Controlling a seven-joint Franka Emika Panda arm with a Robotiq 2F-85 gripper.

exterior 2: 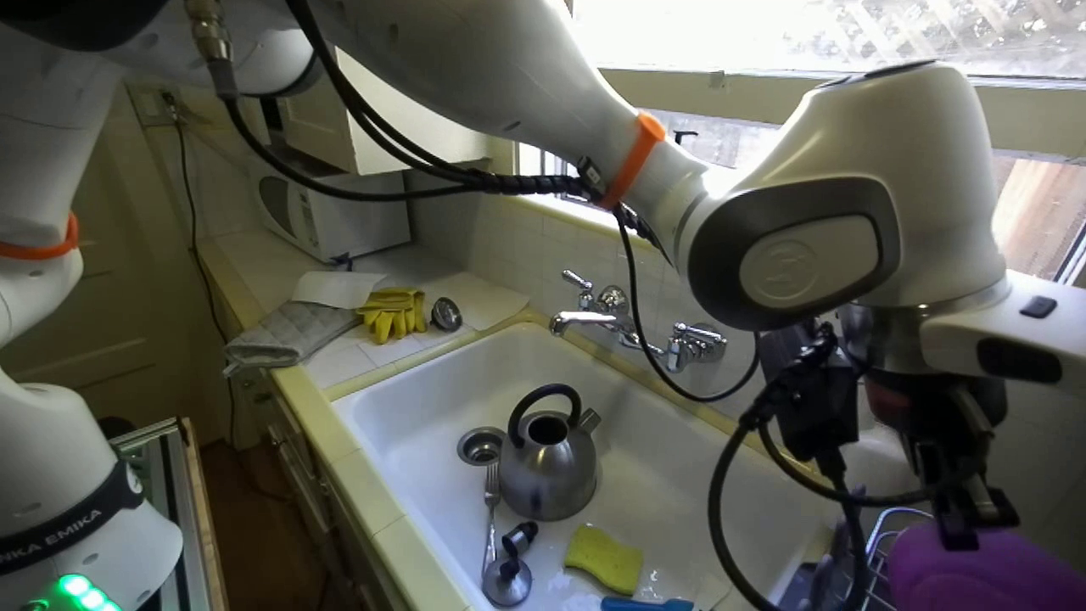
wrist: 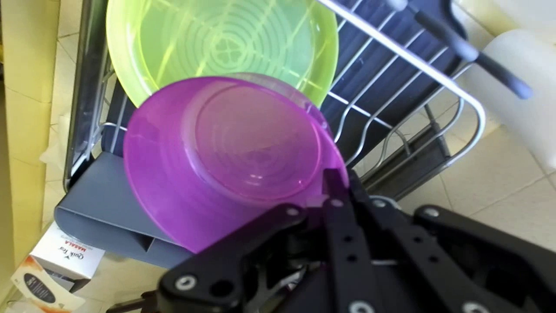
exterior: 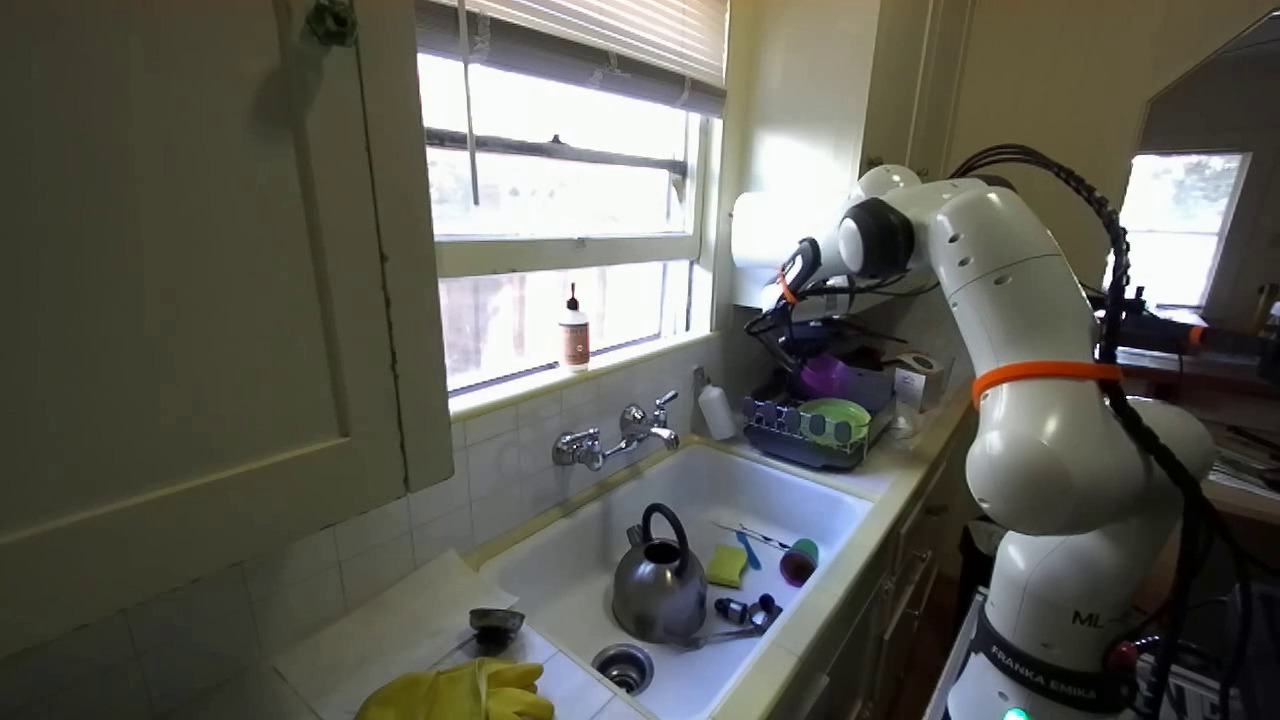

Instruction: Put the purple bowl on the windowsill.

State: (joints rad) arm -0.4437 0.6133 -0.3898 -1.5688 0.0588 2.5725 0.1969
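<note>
The purple bowl (wrist: 256, 143) is tilted over the dish rack in the wrist view, partly overlapping a green bowl (wrist: 226, 39). My gripper (wrist: 346, 184) is shut on its rim, one finger inside the wall and one outside. In both exterior views the purple bowl (exterior: 825, 375) (exterior 2: 976, 568) hangs below the gripper (exterior 2: 971, 526) at the rack. I cannot tell whether it touches the rack. The white windowsill (exterior: 640, 355) runs along the window's bottom, left of the gripper in this exterior view; part of it also shows behind the arm (exterior 2: 577, 210).
A pump bottle (exterior: 575, 335) stands on the windowsill. The faucet (exterior: 635, 430) juts from the wall below it. The sink (exterior: 840, 510) holds a steel kettle (exterior: 660, 590) and a sponge (exterior: 726, 566). A white bottle (exterior: 716, 410) and boxes (exterior: 917, 382) are near the rack (exterior: 800, 455).
</note>
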